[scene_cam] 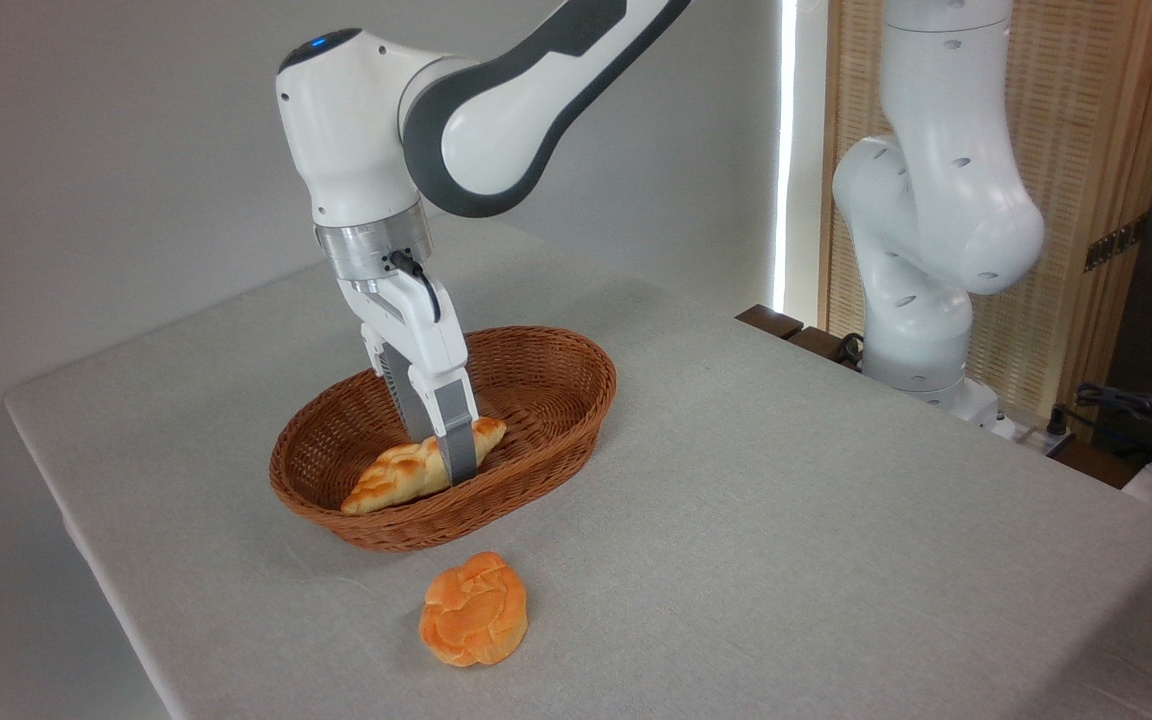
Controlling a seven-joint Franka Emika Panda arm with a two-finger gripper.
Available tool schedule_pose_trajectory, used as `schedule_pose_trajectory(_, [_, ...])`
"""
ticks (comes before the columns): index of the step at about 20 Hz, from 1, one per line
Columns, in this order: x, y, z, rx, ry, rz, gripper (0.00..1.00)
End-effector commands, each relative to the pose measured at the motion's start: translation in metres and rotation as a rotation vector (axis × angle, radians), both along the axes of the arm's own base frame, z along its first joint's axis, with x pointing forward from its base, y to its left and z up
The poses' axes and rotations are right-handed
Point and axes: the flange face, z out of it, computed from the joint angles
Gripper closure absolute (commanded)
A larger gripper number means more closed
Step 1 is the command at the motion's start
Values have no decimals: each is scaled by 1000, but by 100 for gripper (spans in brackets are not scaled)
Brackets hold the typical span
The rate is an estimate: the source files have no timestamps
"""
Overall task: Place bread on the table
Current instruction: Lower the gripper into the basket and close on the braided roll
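Note:
The bread (401, 475), a pale golden braided loaf with pointed ends, lies in the brown wicker basket (546, 375) on the table (786, 520). My gripper (448, 455) reaches straight down into the basket. Its fingers straddle the loaf near its right half, one grey finger (458, 440) in front of the bread and the other behind it. The fingers are open around the loaf, which still rests on the basket floor. Part of the loaf's middle is hidden behind the front finger.
A round orange knotted bun (474, 610) lies on the cloth just in front of the basket. The arm's white base (921, 300) stands at the table's far right edge. Cables and dark items (1146, 420) lie beyond the right edge.

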Motion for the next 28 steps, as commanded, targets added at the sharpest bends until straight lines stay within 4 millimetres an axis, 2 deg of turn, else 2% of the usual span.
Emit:
schedule_pose_trajectory(1, [-6,-6,-14,9,-17,-13,18])
schedule_pose_trajectory(3, [-6,-6,-14,8,-16,-14,38])
schedule_pose_trajectory(5, [-6,-6,-15,10,-15,-16,43])
schedule_pose_trajectory(6, [-6,-6,-15,9,-15,-18,48])
schedule_pose_trajectory(14, [-6,-6,-15,9,-13,-20,50])
schedule_pose_trajectory(19, [-7,-6,-14,11,-9,-21,62])
schedule_pose_trajectory(28, [-2,2,2,1,-35,2,62])
